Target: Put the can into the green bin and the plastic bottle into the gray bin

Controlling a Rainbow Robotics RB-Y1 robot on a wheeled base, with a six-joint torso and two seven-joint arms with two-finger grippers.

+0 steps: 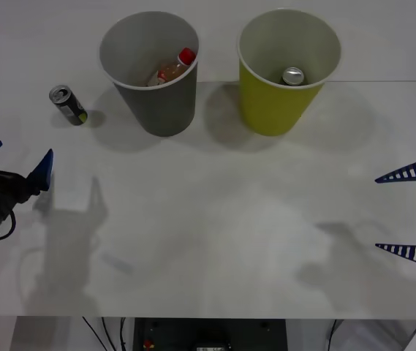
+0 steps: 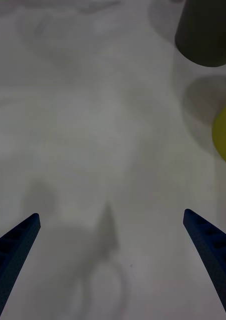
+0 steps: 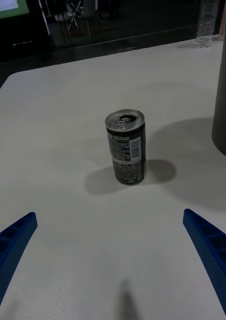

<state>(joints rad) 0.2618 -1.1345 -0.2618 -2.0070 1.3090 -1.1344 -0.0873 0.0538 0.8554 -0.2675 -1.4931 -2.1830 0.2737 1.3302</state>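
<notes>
A: One can [image 1: 68, 104] stands upright on the table [image 1: 215, 241], left of the gray bin [image 1: 153, 102]; the plastic bottle [image 1: 172, 69] already lies inside that bin.

B: Left gripper [image 1: 19, 162], fingers apart, moves nearer. A skewed approach could tip that slim can and roll it away.

A: Right gripper [image 1: 409, 212] idles, spread, near right of the green bin [image 1: 281, 102].
</notes>
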